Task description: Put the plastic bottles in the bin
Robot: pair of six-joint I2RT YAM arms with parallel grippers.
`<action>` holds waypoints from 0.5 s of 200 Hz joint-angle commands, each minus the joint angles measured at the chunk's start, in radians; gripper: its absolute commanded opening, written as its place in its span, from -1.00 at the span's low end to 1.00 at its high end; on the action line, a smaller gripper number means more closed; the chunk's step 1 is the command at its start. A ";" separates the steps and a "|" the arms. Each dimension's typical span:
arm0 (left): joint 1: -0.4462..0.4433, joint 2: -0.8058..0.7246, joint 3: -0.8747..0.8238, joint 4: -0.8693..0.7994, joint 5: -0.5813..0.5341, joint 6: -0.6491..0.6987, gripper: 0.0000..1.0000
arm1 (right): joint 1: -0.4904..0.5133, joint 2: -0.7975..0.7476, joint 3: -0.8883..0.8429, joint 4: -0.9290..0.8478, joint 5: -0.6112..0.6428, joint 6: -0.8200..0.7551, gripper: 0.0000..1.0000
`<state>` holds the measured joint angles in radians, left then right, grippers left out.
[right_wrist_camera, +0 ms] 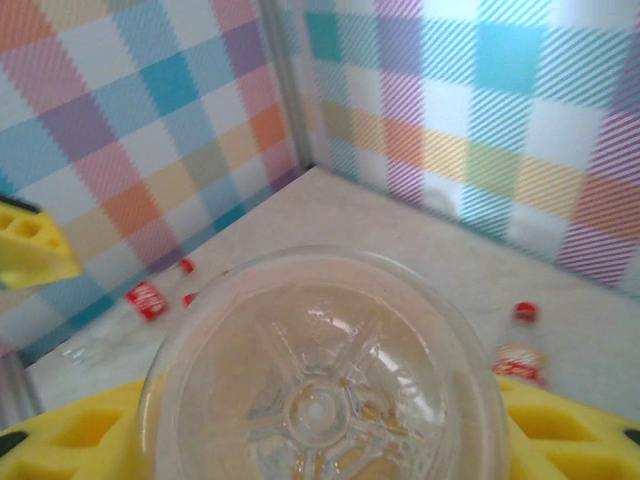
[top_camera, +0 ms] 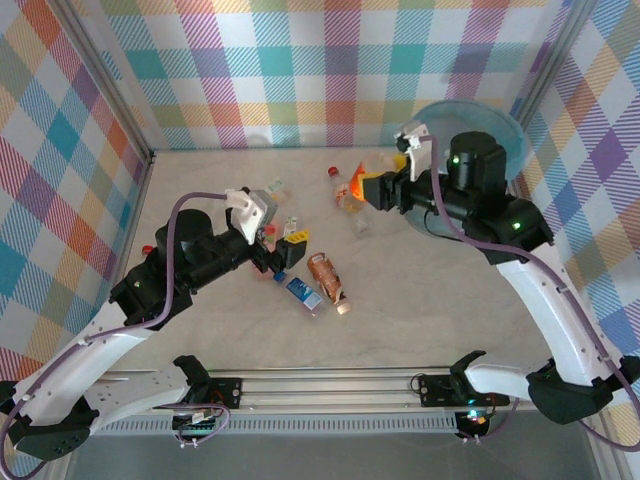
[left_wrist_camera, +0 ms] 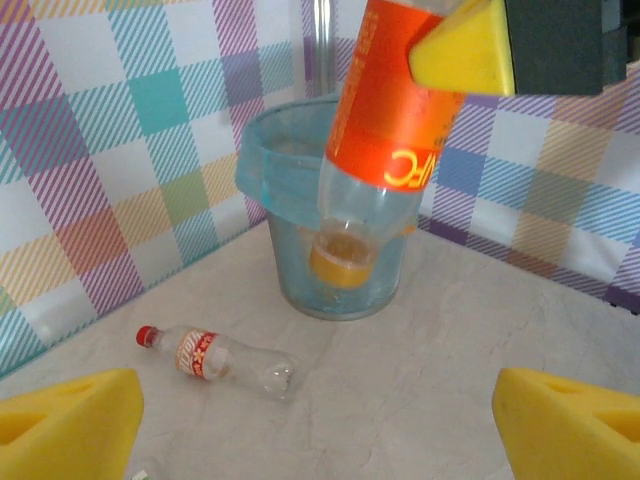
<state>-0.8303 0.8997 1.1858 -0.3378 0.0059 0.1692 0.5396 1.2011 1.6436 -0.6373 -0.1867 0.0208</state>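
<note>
Orange-labelled bottle (left_wrist_camera: 385, 130) clamped in right claw (top_camera: 383, 183), near bin (top_camera: 505, 125) at far right corner of desk (top_camera: 450, 300). Left claw (left_wrist_camera: 320, 425) apart, holding nothing, near desk's middle.

orange bottle (left_wrist_camera: 385, 130) top cropped | wall-side bottle (right_wrist_camera: 140, 305) blurred, perhaps red-labelled

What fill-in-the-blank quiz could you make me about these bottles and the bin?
1. The right end effector is shut on a bottle with an ____ label.
2. The bin is lined with a light ____ bag.
3. The small bottle lying near the bin has a ____ cap.
4. The left end effector is ____, holding nothing.
Missing words: orange; blue; red; open.
</note>
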 commanded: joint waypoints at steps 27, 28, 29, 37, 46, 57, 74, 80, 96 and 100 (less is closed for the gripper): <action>-0.012 -0.007 0.000 0.051 -0.015 -0.020 0.81 | -0.107 0.009 0.150 -0.027 0.244 -0.171 -0.05; -0.013 -0.007 0.000 0.051 -0.015 -0.020 0.80 | -0.110 0.010 0.150 -0.026 0.250 -0.175 -0.05; -0.013 -0.007 -0.001 0.051 -0.015 -0.020 0.80 | -0.112 0.010 0.151 -0.024 0.256 -0.178 -0.05; -0.013 -0.005 -0.004 0.051 -0.018 -0.022 0.80 | -0.128 0.014 0.156 -0.006 0.308 -0.203 -0.06; -0.012 -0.008 -0.009 0.051 -0.022 -0.022 0.80 | -0.150 0.020 0.158 0.016 0.359 -0.227 -0.06; -0.013 -0.007 -0.013 0.051 -0.029 -0.022 0.80 | -0.182 0.034 0.159 0.036 0.416 -0.246 -0.07; -0.012 -0.010 -0.020 0.051 -0.039 -0.023 0.81 | -0.225 0.062 0.161 0.045 0.479 -0.260 -0.07; -0.012 -0.011 -0.022 0.051 -0.043 -0.023 0.81 | -0.240 0.074 0.156 0.047 0.492 -0.259 -0.07; -0.013 -0.013 -0.025 0.051 -0.051 -0.023 0.81 | -0.271 0.101 0.141 0.046 0.512 -0.249 -0.07; -0.012 -0.013 -0.025 0.052 -0.053 -0.023 0.81 | -0.277 0.106 0.134 0.045 0.516 -0.245 -0.07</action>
<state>-0.8303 0.9001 1.1725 -0.3267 -0.0219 0.1570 0.2985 1.2705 1.7859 -0.6231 0.2302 -0.2001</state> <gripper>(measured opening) 0.903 0.590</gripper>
